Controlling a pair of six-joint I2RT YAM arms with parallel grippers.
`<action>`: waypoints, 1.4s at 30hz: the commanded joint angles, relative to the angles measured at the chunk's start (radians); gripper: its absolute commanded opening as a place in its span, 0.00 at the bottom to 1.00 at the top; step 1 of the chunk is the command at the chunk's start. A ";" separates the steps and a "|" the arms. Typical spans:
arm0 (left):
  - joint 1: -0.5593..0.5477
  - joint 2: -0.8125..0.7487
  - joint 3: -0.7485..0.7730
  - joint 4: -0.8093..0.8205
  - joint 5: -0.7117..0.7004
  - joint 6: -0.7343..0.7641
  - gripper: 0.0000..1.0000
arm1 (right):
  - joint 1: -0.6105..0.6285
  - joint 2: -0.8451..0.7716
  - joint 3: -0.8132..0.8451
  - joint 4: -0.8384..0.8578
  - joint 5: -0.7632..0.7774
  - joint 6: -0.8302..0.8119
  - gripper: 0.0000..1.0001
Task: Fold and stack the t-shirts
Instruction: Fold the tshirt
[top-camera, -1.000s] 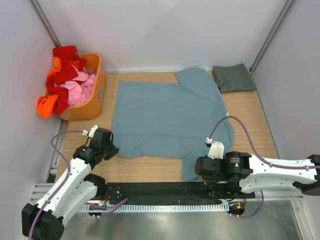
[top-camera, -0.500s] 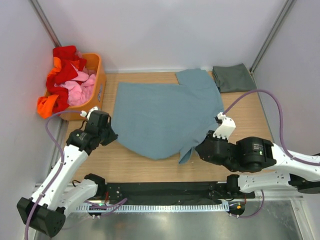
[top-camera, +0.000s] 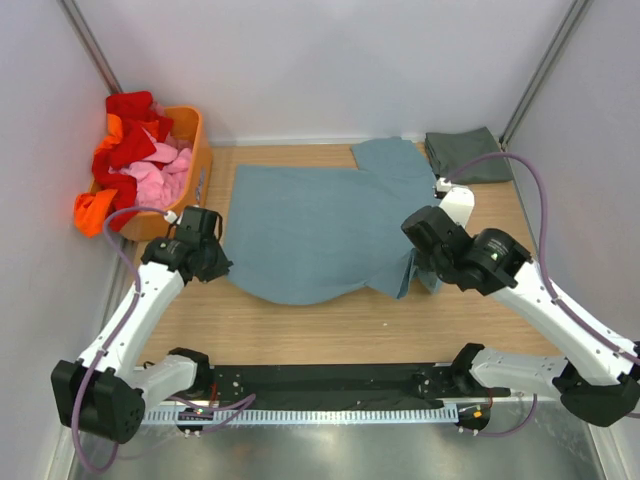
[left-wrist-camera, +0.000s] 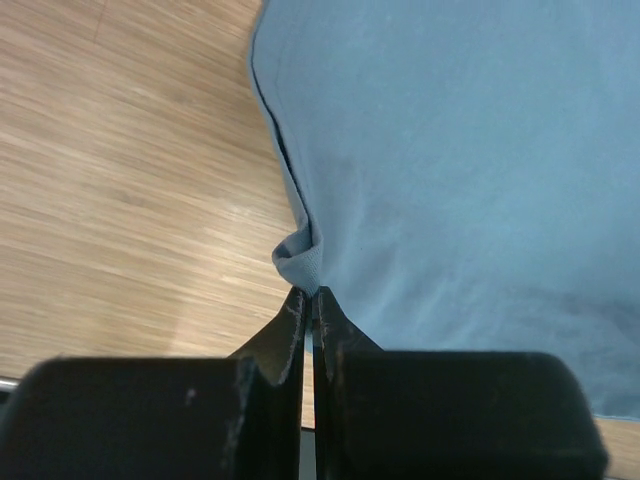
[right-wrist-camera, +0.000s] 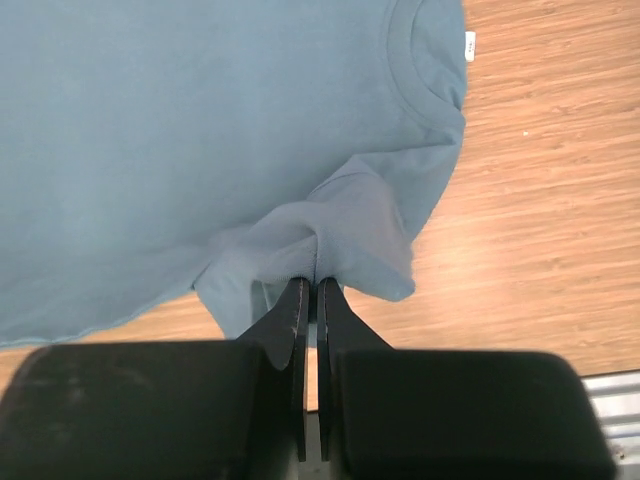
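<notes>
The large blue-teal t-shirt (top-camera: 320, 220) lies spread on the wooden table, its near half lifted and folding back. My left gripper (top-camera: 216, 268) is shut on the shirt's near left corner (left-wrist-camera: 300, 262). My right gripper (top-camera: 418, 268) is shut on the near right part, a bunched sleeve (right-wrist-camera: 330, 240); the collar (right-wrist-camera: 435, 70) shows beyond it. The dark grey-green t-shirt (top-camera: 467, 156) lies folded at the far right corner, apart from both grippers.
An orange basket (top-camera: 185, 190) heaped with red, pink and orange cloth (top-camera: 135, 165) stands at the far left. White walls enclose the table. A black rail (top-camera: 330, 380) runs along the near edge.
Both grippers have carried the shirt's near edge up and away from the near table edge toward the far side. The shirt's near half has lifted off the table.
</notes>
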 joint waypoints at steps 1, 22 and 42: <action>0.052 0.044 0.044 0.034 0.044 0.067 0.00 | -0.111 0.027 -0.028 0.160 -0.143 -0.211 0.01; 0.131 0.439 0.234 0.111 0.016 0.162 0.00 | -0.421 0.368 0.075 0.285 -0.233 -0.403 0.01; 0.131 0.723 0.456 0.048 -0.057 0.188 0.06 | -0.505 0.549 0.156 0.300 -0.191 -0.459 0.01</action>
